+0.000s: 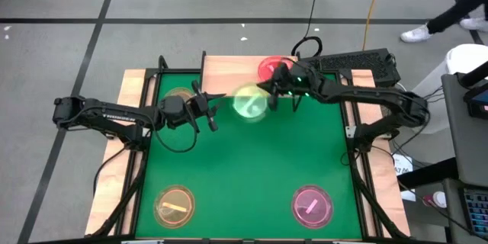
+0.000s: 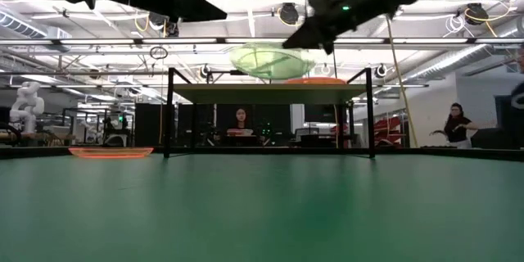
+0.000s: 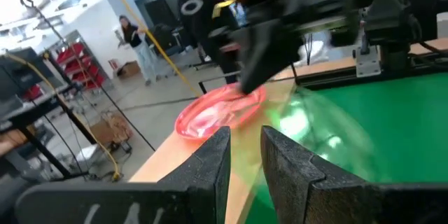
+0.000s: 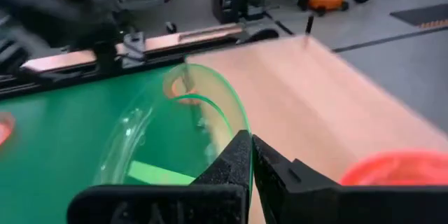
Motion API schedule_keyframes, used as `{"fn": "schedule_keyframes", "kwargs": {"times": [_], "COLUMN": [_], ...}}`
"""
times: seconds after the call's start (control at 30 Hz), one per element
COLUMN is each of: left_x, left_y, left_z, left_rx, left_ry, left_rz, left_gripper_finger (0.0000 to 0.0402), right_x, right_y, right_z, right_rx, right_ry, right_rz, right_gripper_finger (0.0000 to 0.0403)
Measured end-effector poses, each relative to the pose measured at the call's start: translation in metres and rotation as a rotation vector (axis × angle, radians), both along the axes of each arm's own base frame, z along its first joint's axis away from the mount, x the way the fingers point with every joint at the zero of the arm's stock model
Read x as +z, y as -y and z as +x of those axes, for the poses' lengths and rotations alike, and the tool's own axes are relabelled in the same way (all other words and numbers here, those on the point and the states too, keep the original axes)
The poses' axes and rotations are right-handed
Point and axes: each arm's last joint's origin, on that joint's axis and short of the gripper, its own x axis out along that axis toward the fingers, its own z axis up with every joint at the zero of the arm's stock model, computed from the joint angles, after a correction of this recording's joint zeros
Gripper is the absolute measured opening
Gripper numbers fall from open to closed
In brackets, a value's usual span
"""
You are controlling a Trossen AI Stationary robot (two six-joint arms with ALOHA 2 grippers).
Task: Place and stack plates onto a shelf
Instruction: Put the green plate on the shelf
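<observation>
Green counter (image 1: pixel 252 168) with wood border, grey floor around; workshop racks and people beyond in low view. Shelf (image 1: pixel 229 72) at 12 o'clock of counter, light wood on black legs.

Right pincer (image 1: pixel 272 94) above front edge of shelf, pressed together on rim of green plate (image 1: pixel 249 103). Plate held in air, tilted, just above shelf level in low view (image 2: pixel 272 60); blurred. Right wrist view: fingers closed tight on rim of green plate (image 4: pixel 189 133).

Left pincer (image 1: pixel 210 107) at 9 o'clock of green plate, near it, raised off counter. Left wrist view: fingers (image 3: pixel 210 164) slightly spread, nothing between them.

Red plate (image 1: pixel 272 69) flat on shelf, right half, at 1 o'clock of green plate. Yellowish plate (image 1: pixel 179 96) on counter, left of shelf, partly hidden by left arm.

On counter: orange plate (image 1: pixel 174 205) at 7 o'clock, pink plate (image 1: pixel 313 205) at 5 o'clock, well apart, each with bright stripe across centre.

Person's legs and shoes (image 1: pixel 446 21) on floor at 2 o'clock, off counter.
</observation>
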Motion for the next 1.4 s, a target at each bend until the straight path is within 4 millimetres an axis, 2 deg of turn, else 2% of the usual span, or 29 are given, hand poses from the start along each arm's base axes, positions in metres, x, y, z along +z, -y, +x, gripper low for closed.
{"fn": "schedule_keyframes", "kwargs": {"times": [0.23,0.33,0.43,0.57,0.83,1.1,1.4], "left_x": [0.003,0.002,0.002,0.001,0.001,0.001,0.001], "left_y": [0.004,0.006,0.008,0.007,0.007,0.007,0.007], "left_z": [0.001,0.001,0.001,0.0,0.0,0.0,0.0], "left_rx": [-0.018,-0.02,-0.002,0.012,0.016,0.016,0.016], "left_ry": [0.007,-0.017,-0.025,-0.027,-0.026,-0.026,-0.021], "left_rz": [0.036,0.065,0.081,0.082,0.075,0.064,0.052], "left_gripper_finger": [0.0088,0.0088,0.0088,0.0088,0.0088,0.0088,0.0088], "right_x": [0.022,0.025,0.023,0.009,-0.017,-0.014,-0.014], "right_y": [0.044,0.065,0.084,0.102,0.119,0.122,0.122], "right_z": [0.036,0.046,0.055,0.063,0.068,0.068,0.068], "right_rx": [-0.054,-0.088,-0.118,-0.147,-0.187,-0.194,-0.194], "right_ry": [0.033,0.04,0.039,0.031,0.016,0.05,0.051], "right_rz": [-0.072,-0.082,-0.081,-0.06,-0.012,-0.03,-0.031], "right_gripper_finger": [0.0,0.0,0.0,0.0,0.0,0.0006,0.0057]}}
